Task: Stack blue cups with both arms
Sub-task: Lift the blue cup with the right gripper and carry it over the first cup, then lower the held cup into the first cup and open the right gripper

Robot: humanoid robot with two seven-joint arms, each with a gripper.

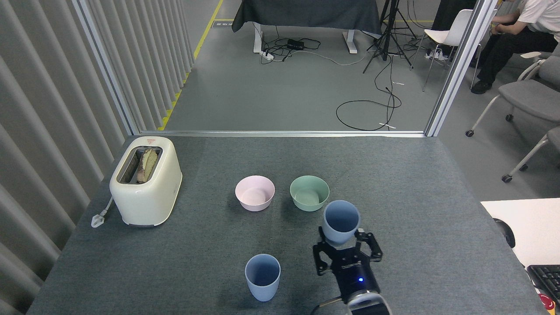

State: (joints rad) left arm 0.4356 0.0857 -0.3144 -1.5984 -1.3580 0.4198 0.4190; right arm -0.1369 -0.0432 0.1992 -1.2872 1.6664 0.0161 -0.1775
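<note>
One pale blue cup (262,278) stands upright on the grey bench (175,262) near its front edge, mouth open upward. The second, identical cup (340,222) is held off the bench, right of the first, clasped low between the right gripper's (345,247) black fingers (321,256), roughly upright.

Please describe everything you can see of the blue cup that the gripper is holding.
The held blue cup is a matte pale blue tumbler without a handle, apparently plastic, narrowing toward its base. Its round mouth is open and faces up, tilted slightly toward the camera; the darker inside looks empty. The right gripper holds its lower part between black fingers, so the base is hidden. The cup appears lifted off the grey table, just in front of the green bowl and to the right of and beyond the other blue cup.
</note>
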